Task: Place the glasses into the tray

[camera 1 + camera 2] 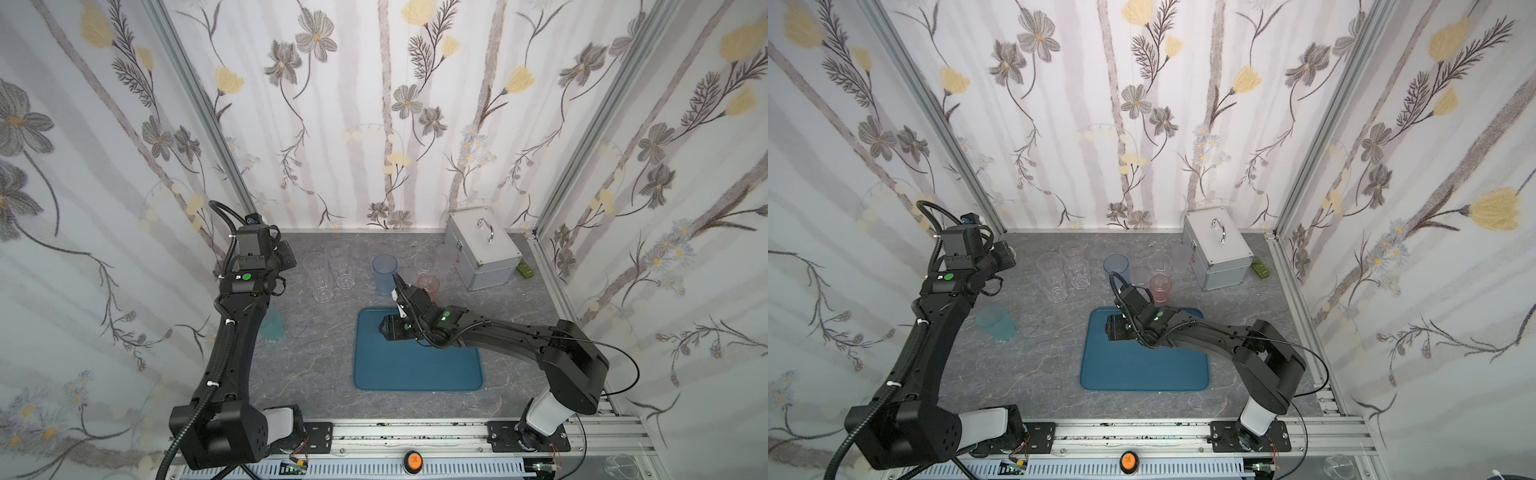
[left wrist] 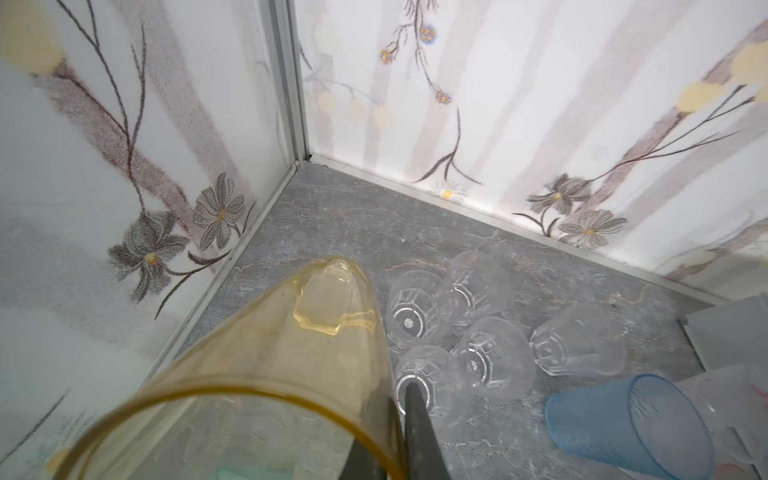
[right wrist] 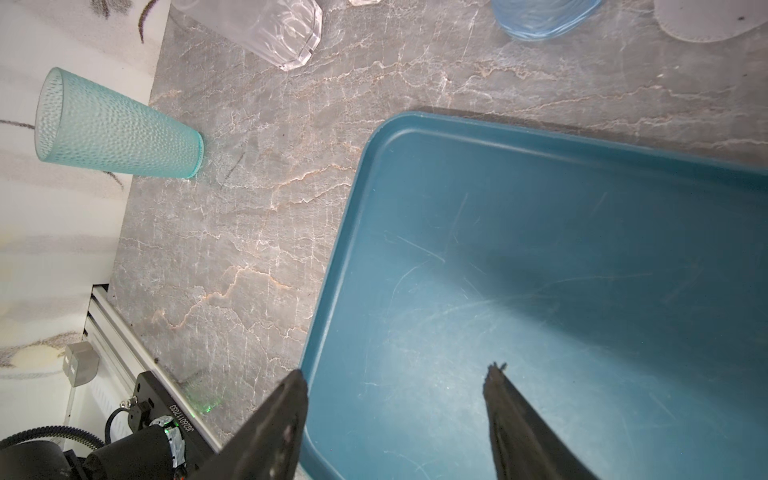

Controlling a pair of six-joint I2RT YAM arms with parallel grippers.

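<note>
You've got the L gripper clamped on the amber glass at its rim, glass pointing at the far-left corner, w/ the tray to its right, nearer the bases, and the R gripper spread and empty over it.

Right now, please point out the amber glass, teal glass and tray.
amber glass [image 2: 249, 365]: left wrist view, on its side wall.
teal glass [image 3: 120, 133]: right wrist view, on its dimpled side wall.
tray [image 3: 540, 249]: right wrist view, on its bare floor.

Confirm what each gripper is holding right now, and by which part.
Left gripper pinches the amber glass by its wall at the rim. Right gripper is open and empty over the tray.
</note>
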